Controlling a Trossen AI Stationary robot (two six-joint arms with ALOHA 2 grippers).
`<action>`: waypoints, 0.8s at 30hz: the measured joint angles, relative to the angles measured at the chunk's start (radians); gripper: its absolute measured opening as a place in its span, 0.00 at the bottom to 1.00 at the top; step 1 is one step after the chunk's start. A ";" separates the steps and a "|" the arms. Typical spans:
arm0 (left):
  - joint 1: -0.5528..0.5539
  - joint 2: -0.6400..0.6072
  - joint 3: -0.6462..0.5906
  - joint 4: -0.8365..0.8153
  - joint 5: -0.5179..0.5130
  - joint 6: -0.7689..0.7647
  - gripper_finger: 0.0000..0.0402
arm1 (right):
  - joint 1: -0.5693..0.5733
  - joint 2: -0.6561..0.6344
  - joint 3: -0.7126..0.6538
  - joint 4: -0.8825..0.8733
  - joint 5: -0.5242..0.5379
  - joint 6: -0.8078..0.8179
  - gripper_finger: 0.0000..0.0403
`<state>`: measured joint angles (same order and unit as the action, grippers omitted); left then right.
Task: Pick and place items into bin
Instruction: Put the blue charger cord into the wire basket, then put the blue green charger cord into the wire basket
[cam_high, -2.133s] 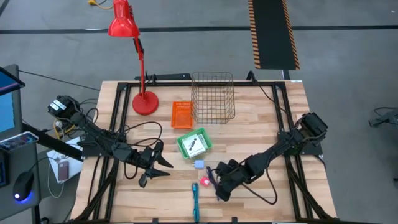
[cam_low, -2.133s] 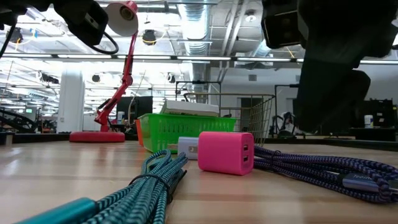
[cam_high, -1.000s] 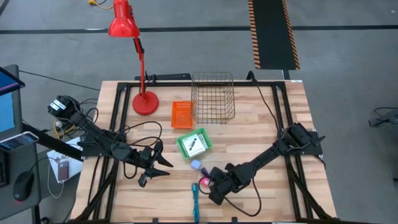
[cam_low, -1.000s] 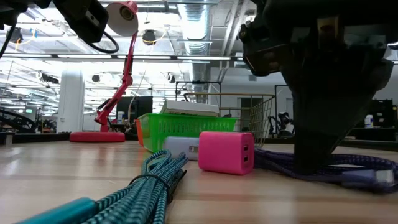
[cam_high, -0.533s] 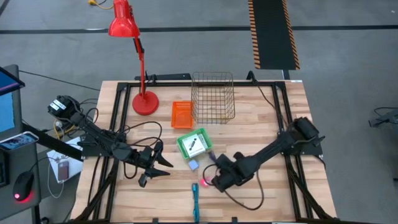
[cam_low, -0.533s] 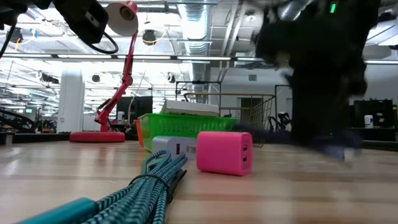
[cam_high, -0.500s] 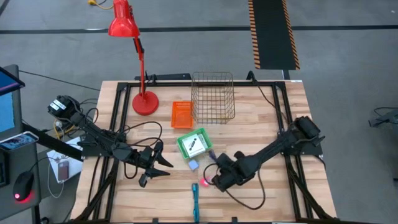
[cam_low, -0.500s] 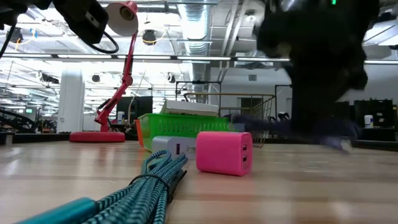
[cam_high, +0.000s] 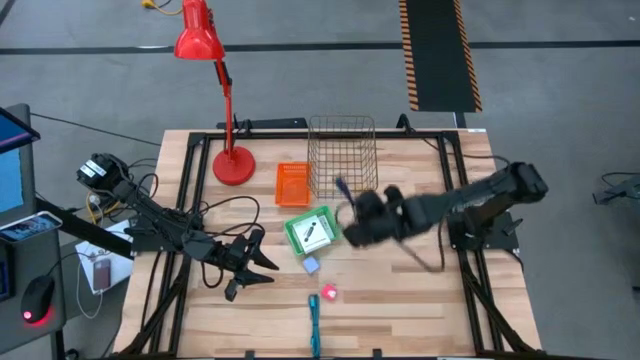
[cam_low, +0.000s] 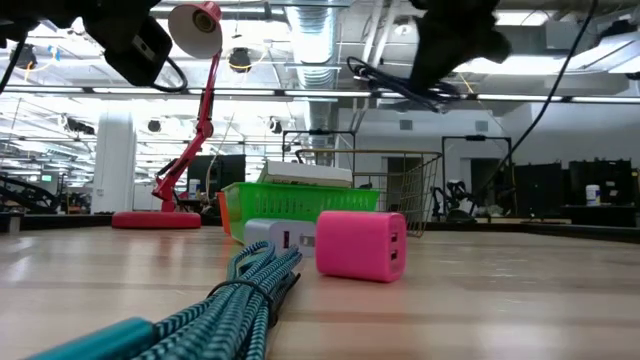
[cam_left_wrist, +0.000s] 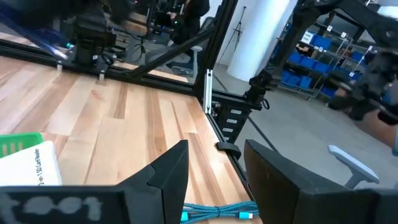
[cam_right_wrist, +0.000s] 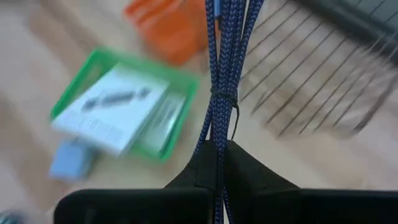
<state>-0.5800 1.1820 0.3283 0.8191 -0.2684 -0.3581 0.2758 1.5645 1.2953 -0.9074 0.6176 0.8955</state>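
My right gripper (cam_high: 352, 222) hangs above the table between the green tray (cam_high: 313, 231) and the wire basket (cam_high: 343, 155), shut on a bundled purple braided cable (cam_right_wrist: 227, 62). A white card pack (cam_right_wrist: 109, 112) lies in the green tray. On the wood near the front edge rest a pink block (cam_high: 328, 292), a pale lavender block (cam_high: 311, 265) and a coiled teal cable (cam_high: 314, 325). My left gripper (cam_high: 255, 265) waits open, high over the table's left part, touching nothing. My right gripper pinches the purple cable bundle between its two fingers (cam_right_wrist: 199, 168). Several strands (cam_right_wrist: 219, 140) run side by side out past the fingertips, along the fingers. The cable is lifted clear of the table, and its free end (cam_high: 340, 187) sticks out toward the basket.
An orange tray (cam_high: 292, 184) sits left of the wire basket. A red desk lamp stands on its base (cam_high: 233, 165) at the far left. Black frame rails (cam_high: 455, 190) run along the table's sides. Bare wood lies right of the pink block.
My right gripper has risen from the table near the pink block and swung toward the far edge, to beside the wire basket. The purple cable has gone with it, from lying on the wood to hanging clear in the air.
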 joint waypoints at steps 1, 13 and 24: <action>0.000 0.000 0.000 0.000 0.000 0.001 0.36 | -0.042 -0.014 0.000 0.015 0.000 -0.045 0.01; 0.000 0.000 0.000 0.021 -0.086 0.060 0.36 | -0.495 -0.063 0.000 0.380 -0.218 -0.378 0.19; 0.000 0.000 0.000 0.027 -0.104 0.060 0.36 | -0.420 -0.043 0.001 0.342 -0.353 -0.371 0.31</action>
<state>-0.5797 1.1820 0.3283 0.8465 -0.3721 -0.2981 -0.1438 1.5211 1.2961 -0.5657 0.2649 0.5250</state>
